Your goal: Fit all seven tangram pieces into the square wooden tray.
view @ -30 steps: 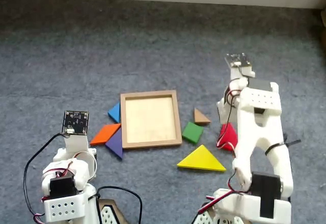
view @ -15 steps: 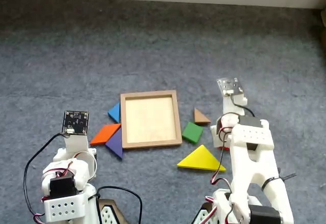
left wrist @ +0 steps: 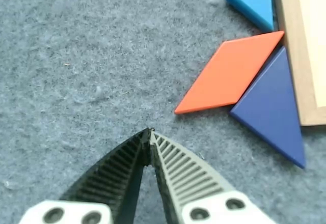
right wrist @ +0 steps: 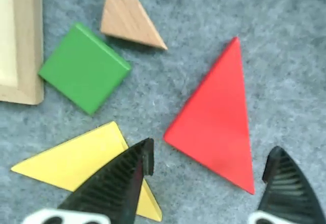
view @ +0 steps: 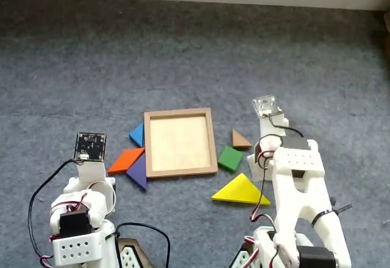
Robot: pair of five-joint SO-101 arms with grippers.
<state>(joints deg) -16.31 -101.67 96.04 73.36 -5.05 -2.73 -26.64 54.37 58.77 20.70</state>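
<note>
The square wooden tray lies empty at mid-table. Along its left side lie a light blue triangle, an orange parallelogram and a dark blue triangle. To its right are a green square, a wooden triangle and a yellow triangle. In the right wrist view my right gripper stands open above a red triangle, one finger on each side of it. My left gripper is shut over bare carpet, short of the orange parallelogram.
Everything lies on grey carpet. The left arm's base sits at the near left, and the right arm rises at the near right, covering the red piece from above. Open carpet stretches behind the tray.
The right arm has swung back toward the near side and left, lowering over the red triangle, which it now covers in the high view. The left arm has stayed still.
</note>
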